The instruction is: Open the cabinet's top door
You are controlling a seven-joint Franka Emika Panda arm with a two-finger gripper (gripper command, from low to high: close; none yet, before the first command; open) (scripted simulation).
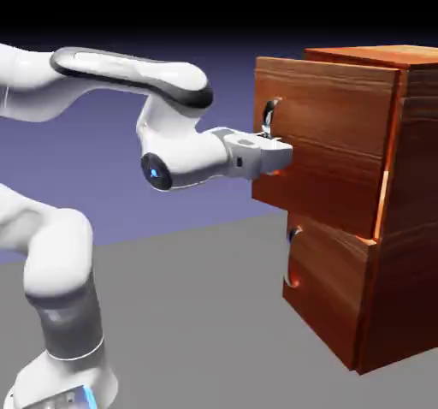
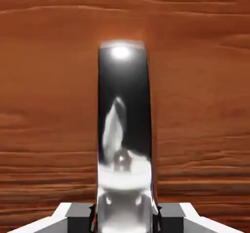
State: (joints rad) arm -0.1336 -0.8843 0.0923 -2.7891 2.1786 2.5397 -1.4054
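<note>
Two wood-grain panels front the cabinet [image 1: 402,219], which stands at the right of the exterior view on the grey table [image 1: 197,313]. The top door [image 1: 329,146], the upper panel, sits pulled out from the cabinet body toward the arm, with a lit gap showing along its right edge; the lower panel [image 1: 329,283] sits further back, nearly flush with the body. The white arm [image 1: 128,82] reaches level across from the left, and its gripper [image 1: 272,146] meets the front of the top door at the small silver handle [image 1: 270,116], which curves up just above the fingers. In the hand view the handle [image 2: 124,129] fills the middle as a shiny, dark, upright bar against the reddish wood of the top door [image 2: 49,105], running down between the two grey fingertips [image 2: 78,216] at the bottom edge. The jaws are drawn in narrow, clamped on that handle.
</note>
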